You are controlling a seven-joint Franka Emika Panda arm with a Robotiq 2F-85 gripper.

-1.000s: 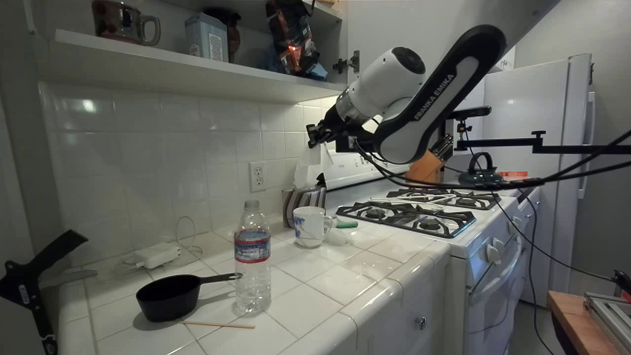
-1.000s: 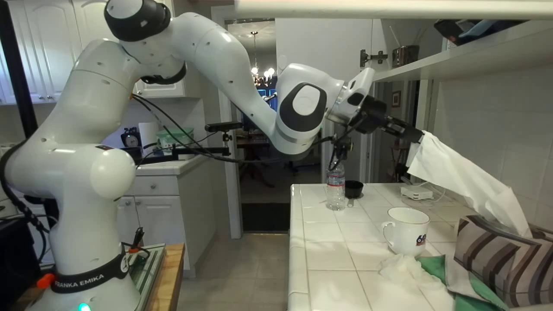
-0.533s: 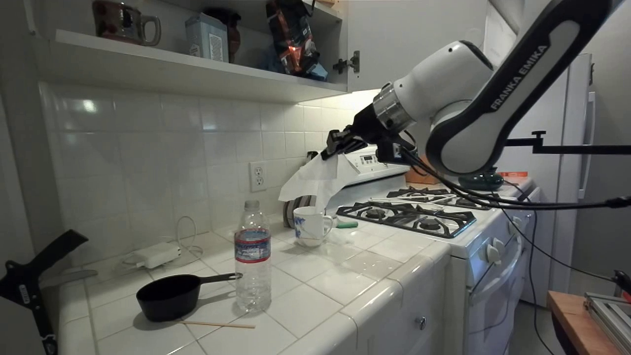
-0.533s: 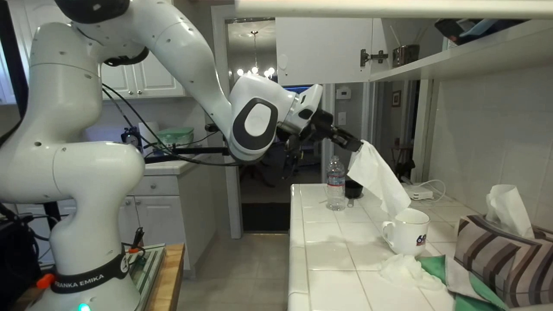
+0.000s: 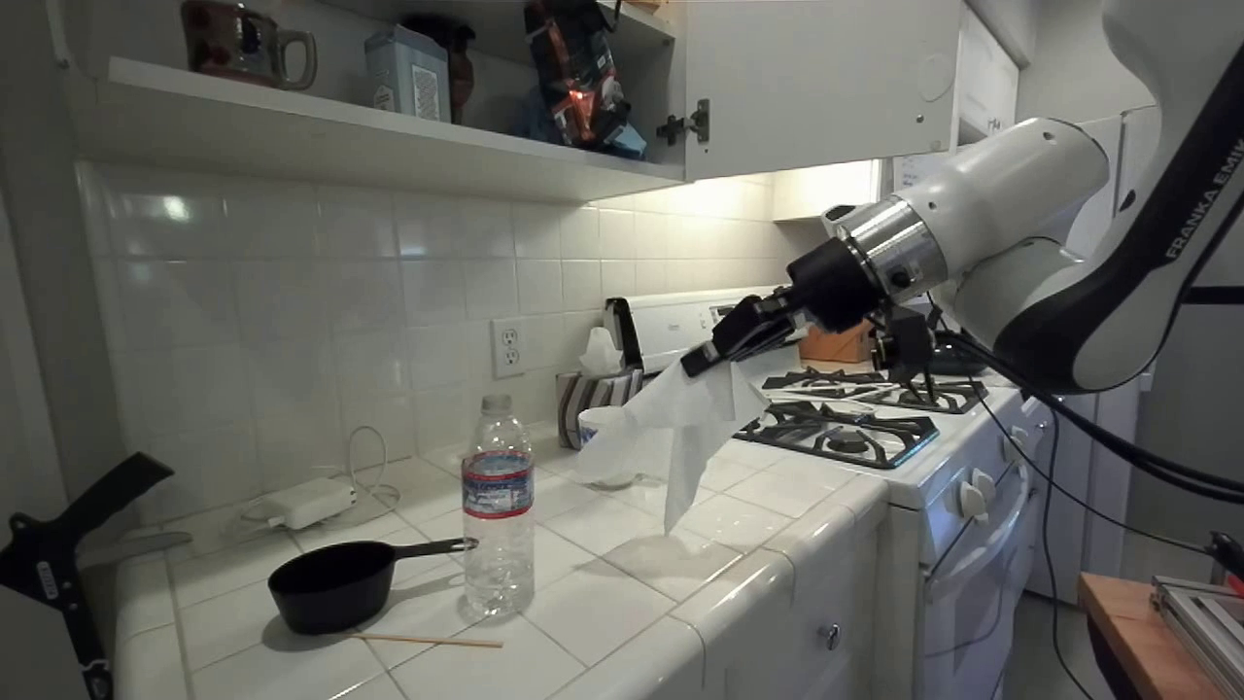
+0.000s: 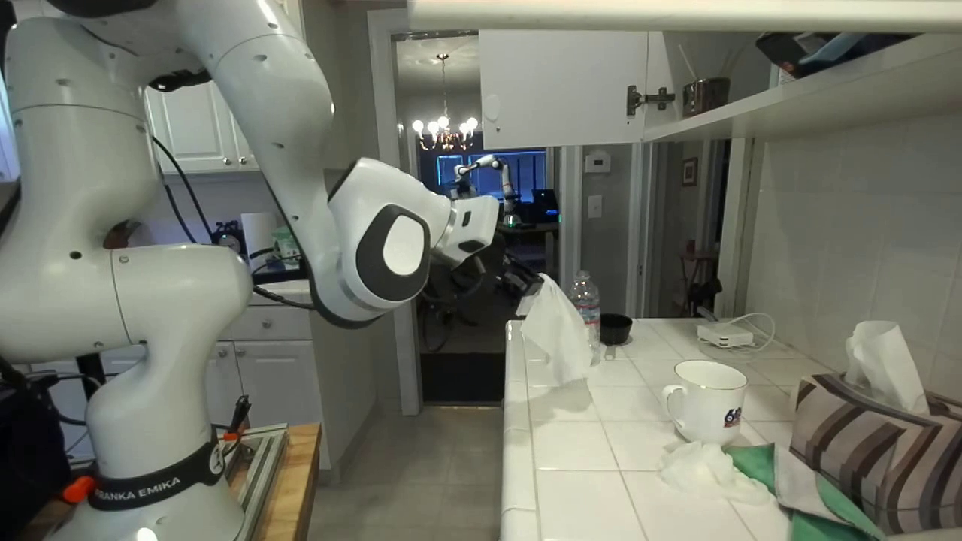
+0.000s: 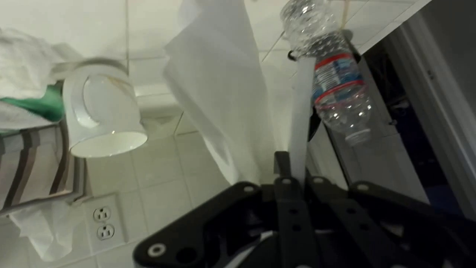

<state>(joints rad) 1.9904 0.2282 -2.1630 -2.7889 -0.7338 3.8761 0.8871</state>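
Pan (image 5: 330, 588): round-walled, dark, matte; slim handle.
Bottle (image 5: 498, 574): a sideways bump from the arm could topple it, likely light; clear ribbed plastic.
Tissue box (image 5: 583, 394): striped brown-grey, one limp white sheet poking up.
Mug (image 6: 706, 409): its handle might catch trailing tissue; glossy, rounded, white.
Tissue (image 5: 671, 418): hangs above the counter (image 5: 622, 603), near the bottle; could tear if tugged, being pinched only at top. Thin, softly folded.
Gripper (image 5: 698, 362): clenched, grasping the tissue.
Burner grate (image 5: 846, 442): angular black bars could snag loose corners.

"FRANKA EMIKA" on arm link (image 5: 1142, 277); also base band (image 6: 156, 485)
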